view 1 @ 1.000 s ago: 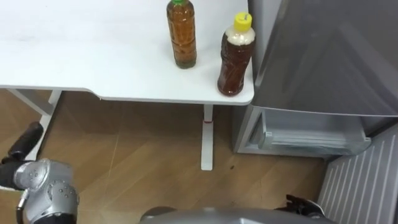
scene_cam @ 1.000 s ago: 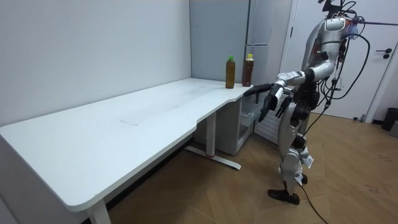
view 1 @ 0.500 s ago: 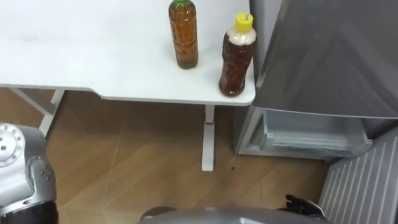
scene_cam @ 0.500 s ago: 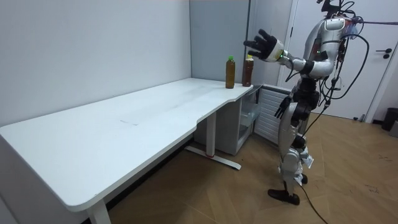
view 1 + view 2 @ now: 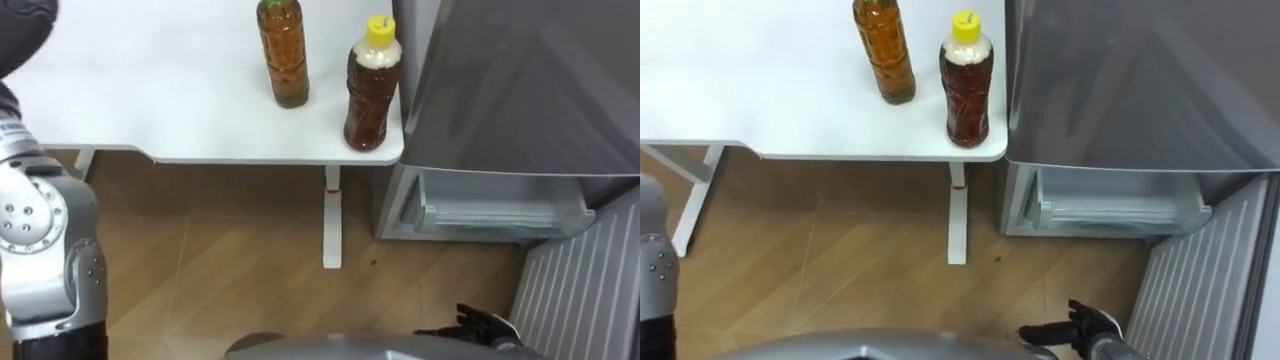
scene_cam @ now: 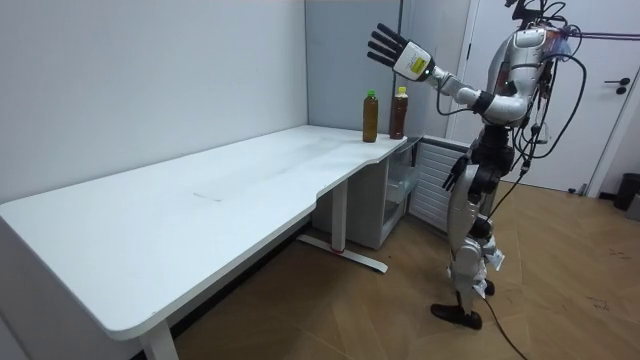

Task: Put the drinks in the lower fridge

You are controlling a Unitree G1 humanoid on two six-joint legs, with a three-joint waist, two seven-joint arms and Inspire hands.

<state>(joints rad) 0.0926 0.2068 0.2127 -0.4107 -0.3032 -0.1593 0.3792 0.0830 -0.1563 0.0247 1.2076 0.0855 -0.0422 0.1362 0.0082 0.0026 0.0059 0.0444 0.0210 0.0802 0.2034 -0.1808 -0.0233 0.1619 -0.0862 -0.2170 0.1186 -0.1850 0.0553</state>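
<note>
Left hand swings up high, fingers spread and empty

Raised from waist height, the left hand [image 6: 393, 48] looks poised to reach down. The green-capped bottle [image 5: 283, 52] and, at its 3 o'clock, the yellow-capped bottle [image 5: 371, 85] wait on the table [image 5: 150, 100]. The right hand [image 5: 1080, 325] hangs relaxed near the open lower fridge [image 5: 490, 212].

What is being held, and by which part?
Nothing: left hand raised, fingers spread; right hand hangs empty. The green-capped amber bottle and yellow-capped brown bottle stand on the white table.
</note>
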